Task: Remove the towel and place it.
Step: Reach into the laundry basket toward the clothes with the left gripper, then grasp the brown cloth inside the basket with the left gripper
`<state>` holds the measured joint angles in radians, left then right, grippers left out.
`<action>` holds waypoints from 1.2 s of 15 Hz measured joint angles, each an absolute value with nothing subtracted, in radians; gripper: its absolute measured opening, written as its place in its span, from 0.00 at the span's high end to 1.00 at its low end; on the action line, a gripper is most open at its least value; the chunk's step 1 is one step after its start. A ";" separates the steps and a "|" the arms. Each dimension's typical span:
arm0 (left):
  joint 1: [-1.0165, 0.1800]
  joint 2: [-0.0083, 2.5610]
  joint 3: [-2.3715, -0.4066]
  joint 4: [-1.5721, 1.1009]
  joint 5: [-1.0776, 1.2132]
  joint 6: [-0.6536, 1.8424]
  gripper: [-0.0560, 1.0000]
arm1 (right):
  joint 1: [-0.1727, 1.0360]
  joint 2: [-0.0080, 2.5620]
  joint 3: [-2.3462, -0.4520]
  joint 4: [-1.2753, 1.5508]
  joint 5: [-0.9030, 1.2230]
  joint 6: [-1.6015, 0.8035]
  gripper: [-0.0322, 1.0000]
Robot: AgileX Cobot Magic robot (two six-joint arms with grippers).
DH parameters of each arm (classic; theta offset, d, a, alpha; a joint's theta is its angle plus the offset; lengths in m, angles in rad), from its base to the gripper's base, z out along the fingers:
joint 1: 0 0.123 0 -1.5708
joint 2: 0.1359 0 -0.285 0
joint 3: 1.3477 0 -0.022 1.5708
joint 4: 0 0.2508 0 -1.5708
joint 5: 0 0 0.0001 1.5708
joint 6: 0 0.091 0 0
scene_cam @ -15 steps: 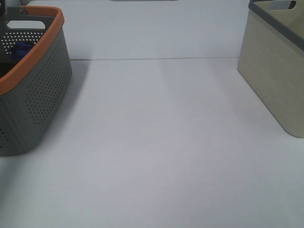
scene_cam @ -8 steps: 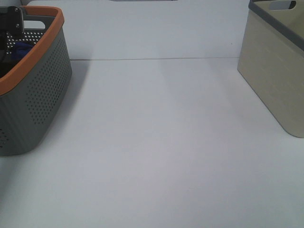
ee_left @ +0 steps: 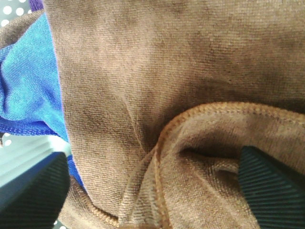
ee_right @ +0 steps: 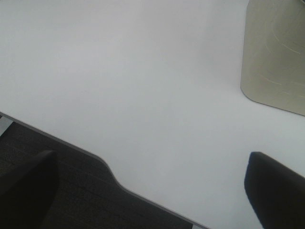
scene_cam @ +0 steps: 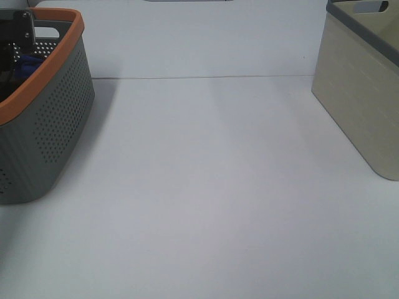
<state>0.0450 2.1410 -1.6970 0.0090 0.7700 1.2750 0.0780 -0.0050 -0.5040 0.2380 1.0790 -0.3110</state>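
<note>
Between the left jaws lies the towel (ee_left: 143, 71), bunched inside the grey perforated basket (scene_cam: 62, 37) with the orange rim. The left jaws stand spread, one ribbed pad (ee_left: 269, 186) resting against a raised fold and the other pad (ee_left: 28, 193) out past the towel's edge, next to the blue cloth (ee_left: 24, 81). Nothing is pinched yet.

My judgement for the grasp: I should close on the raised fold with the stitched hem (ee_left: 228, 109), which sits nearer the first pad, and shift the jaws that way so the far pad clears the blue cloth. If I close from this stance, I risk lifting both cloths together. I want a deep bite on the doubled layer, then a straight lift high enough for the trailing cloth to clear the rim.

The towel is brownish terry, short-looped and matte, soft and limp, so it should drape and drag rather than hold its shape. Its hem is a firmer rolled ridge, good for grip. The blue cloth looks smoother and finer in weave.

Ahead of the right jaws, which are spread wide and empty, I see bare white tabletop (ee_right: 143, 86) and a corner of the beige bin (ee_right: 276, 52).
</note>
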 joint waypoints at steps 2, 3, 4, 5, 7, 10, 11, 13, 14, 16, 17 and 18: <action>0.045 2.141 -1.697 0.009 0.770 1.275 0.13 | 0.078 -0.005 -0.504 0.238 1.079 -0.311 0.05; 0.045 2.141 -1.697 0.009 0.770 1.275 0.15 | 0.078 -0.005 -0.504 0.238 1.079 -0.311 0.05; 0.045 2.141 -1.697 0.009 0.770 1.275 0.16 | 0.078 -0.005 -0.504 0.238 1.079 -0.311 0.05; 0.045 2.141 -1.697 0.009 0.770 1.275 0.17 | 0.078 -0.005 -0.504 0.238 1.079 -0.311 0.05; 0.045 2.141 -1.697 0.009 0.770 1.275 0.21 | 0.078 -0.005 -0.504 0.238 1.079 -0.311 0.05; 0.045 2.141 -1.697 0.009 0.770 1.275 0.34 | 0.078 -0.005 -0.504 0.238 1.079 -0.311 0.05; 0.045 2.141 -1.697 0.009 0.770 1.275 0.39 | 0.078 -0.005 -0.504 0.238 1.079 -0.311 0.05; 0.045 2.141 -1.697 0.009 0.770 1.275 0.48 | 0.078 -0.005 -0.504 0.238 1.079 -0.311 0.05; 0.045 2.141 -1.697 0.009 0.770 1.275 0.49 | 0.078 -0.005 -0.504 0.238 1.079 -0.311 0.05; 0.045 2.141 -1.697 0.007 0.770 1.275 0.49 | 0.078 -0.005 -0.504 0.238 1.079 -0.311 0.05; 0.045 2.142 -1.697 0.007 0.770 1.275 0.51 | 0.078 -0.005 -0.504 0.238 1.079 -0.311 0.05; 0.045 2.144 -1.697 0.006 0.770 1.275 0.52 | 0.078 -0.005 -0.504 0.238 1.079 -0.311 0.05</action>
<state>0.0450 2.1440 -1.6970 0.0060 0.7700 1.2750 0.0780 -0.0050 -0.5040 0.2380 1.0790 -0.3110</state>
